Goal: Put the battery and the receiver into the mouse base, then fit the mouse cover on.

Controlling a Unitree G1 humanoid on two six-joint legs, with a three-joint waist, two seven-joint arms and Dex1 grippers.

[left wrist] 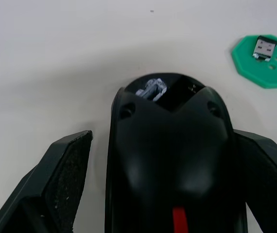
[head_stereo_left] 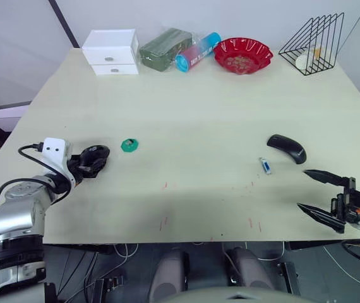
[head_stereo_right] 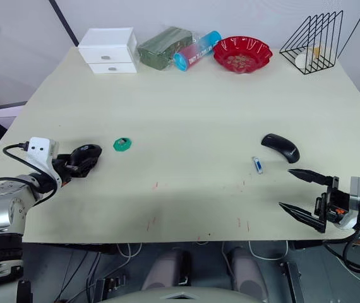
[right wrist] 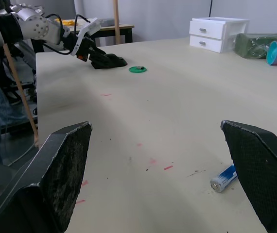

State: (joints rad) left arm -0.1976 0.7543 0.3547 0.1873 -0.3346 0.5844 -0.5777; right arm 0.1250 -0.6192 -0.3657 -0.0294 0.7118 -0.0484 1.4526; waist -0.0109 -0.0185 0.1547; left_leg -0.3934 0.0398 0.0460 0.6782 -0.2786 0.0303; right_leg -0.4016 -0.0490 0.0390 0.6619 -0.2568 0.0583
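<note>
Tabletop; mouse base cropped, half-seen

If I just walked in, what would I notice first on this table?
Probably the bright red bowl at the far edge, beside the black wire rack. Nearer, the left hand sits around the mouse base, next to a green disc. The open right hand waits near the battery and mouse cover.

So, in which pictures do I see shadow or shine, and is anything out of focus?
Left wrist view: a soft dark shadow rings the mouse base, whose black plastic shows dull shine; the left tool's fingers look soft. Right wrist view: the battery is slightly blurred and the far drawers are hazy. Head views: even light, with faint shadows under the mouse cover.
</note>
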